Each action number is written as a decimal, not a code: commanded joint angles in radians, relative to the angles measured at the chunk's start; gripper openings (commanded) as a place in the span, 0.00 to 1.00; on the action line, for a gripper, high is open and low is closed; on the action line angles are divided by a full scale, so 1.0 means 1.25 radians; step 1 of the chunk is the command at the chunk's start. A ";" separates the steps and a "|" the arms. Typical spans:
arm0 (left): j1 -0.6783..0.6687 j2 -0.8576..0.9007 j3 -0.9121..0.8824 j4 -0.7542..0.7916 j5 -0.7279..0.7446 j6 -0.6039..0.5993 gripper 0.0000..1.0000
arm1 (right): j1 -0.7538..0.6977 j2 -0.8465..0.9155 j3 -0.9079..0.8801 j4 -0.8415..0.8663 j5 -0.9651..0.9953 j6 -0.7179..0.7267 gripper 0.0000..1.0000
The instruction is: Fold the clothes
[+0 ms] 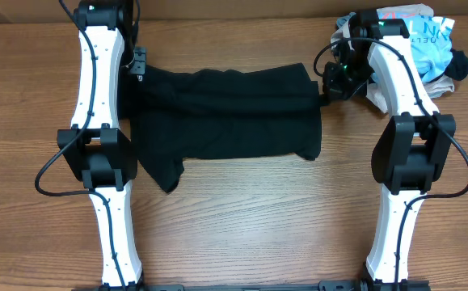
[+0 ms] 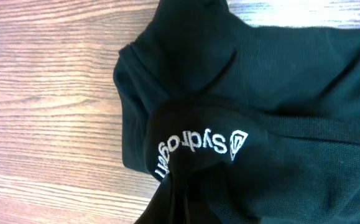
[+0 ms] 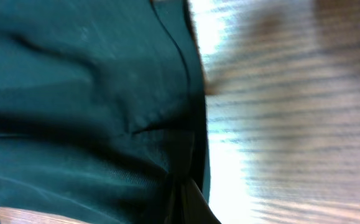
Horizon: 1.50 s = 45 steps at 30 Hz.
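Left fingers (image 1: 140, 66): clenched on the far left corner of the black garment (image 1: 225, 113). In the left wrist view the dark fingertips show, and the cloth gathers to a pinched bunch at the bottom edge of the picture, which fits a grip.

Black garment: lies on the table (image 1: 242, 226), spread crosswise between the two arms, towards the far side. It is a wide, roughly oblong band, matt black and soft, with long shallow creases running left to right. One flap hangs out at the near left corner, next to the left arm (image 1: 96, 153). That arm lies along the garment's left edge and hides it from above. In the left wrist view a rounded fold carries the white lettering (image 2: 189, 149) and a small shield-shaped logo (image 2: 237, 144). The print is upside down from this camera, so I will not vouch for the wording.

Right fingers (image 1: 330, 87): clenched on the garment's right edge, near its far corner. The right wrist view is blurred; dark cloth fills its left part and narrows to a pinch at the bottom, with bare wood to the right.

Far right corner of the table: a loose heap with a light blue shirt (image 1: 423, 40) bearing dark letters, and a beige garment (image 1: 440, 87) under it. The right arm (image 1: 399, 81) crosses in front of the heap and covers its left part. The heap lies apart from the black garment.
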<state>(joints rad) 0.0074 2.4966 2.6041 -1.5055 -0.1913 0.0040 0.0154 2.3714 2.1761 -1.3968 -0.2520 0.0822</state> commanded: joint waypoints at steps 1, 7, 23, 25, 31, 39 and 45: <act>0.006 -0.013 -0.001 0.018 -0.015 0.010 0.04 | 0.002 -0.009 -0.001 0.030 -0.038 -0.003 0.04; 0.006 -0.015 0.021 0.050 -0.015 -0.016 0.04 | 0.002 -0.009 0.054 0.100 -0.054 0.000 0.04; 0.006 -0.013 0.168 0.195 -0.015 -0.045 0.04 | 0.002 -0.009 0.140 0.333 -0.030 0.039 0.04; 0.006 -0.013 0.160 0.200 -0.021 -0.045 0.04 | 0.002 -0.009 0.140 0.338 -0.029 0.039 0.04; 0.013 -0.013 0.139 0.177 -0.021 -0.045 0.04 | 0.002 -0.009 0.140 0.281 -0.030 0.039 0.04; 0.013 -0.013 0.137 0.043 -0.017 -0.045 0.08 | 0.002 -0.006 0.127 0.136 -0.029 0.038 0.04; 0.013 -0.013 0.131 -0.038 -0.017 -0.045 0.45 | 0.002 -0.006 0.103 0.070 -0.030 0.038 0.54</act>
<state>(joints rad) 0.0151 2.4966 2.7739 -1.5352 -0.2005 -0.0349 0.0154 2.3714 2.3157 -1.2900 -0.2981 0.1341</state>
